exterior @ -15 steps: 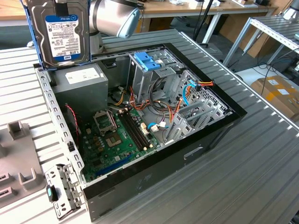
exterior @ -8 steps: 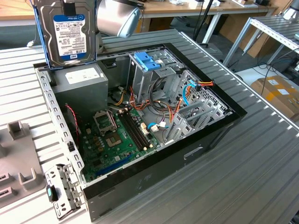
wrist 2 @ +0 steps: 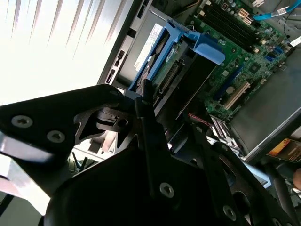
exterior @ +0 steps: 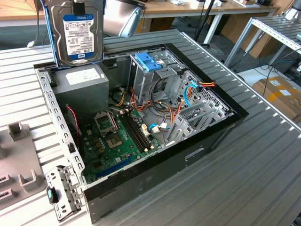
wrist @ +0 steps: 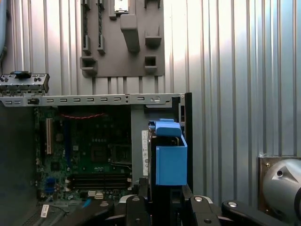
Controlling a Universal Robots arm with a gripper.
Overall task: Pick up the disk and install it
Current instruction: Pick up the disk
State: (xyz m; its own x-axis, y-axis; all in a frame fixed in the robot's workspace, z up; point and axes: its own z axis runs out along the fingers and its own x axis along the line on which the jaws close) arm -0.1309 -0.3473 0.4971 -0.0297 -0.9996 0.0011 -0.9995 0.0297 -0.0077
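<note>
Two black fingers point(wrist 2: 148, 136) of the gripper point(wrist: 164, 209) are clamping, as far as we can tell, the disk point(exterior: 77, 35) in its blue carrier point(wrist: 170, 160); we are seeing it hanging upright above the grey power supply point(exterior: 82, 80) of the open computer case point(exterior: 221, 127) sitting on the ribbed table point(exterior: 263, 179).

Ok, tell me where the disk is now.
In the exterior view the disk hangs upright at that view's upper left, above the grey power supply in a corner of the open computer case; the first wrist view shows the gripper clamped on it.
</note>
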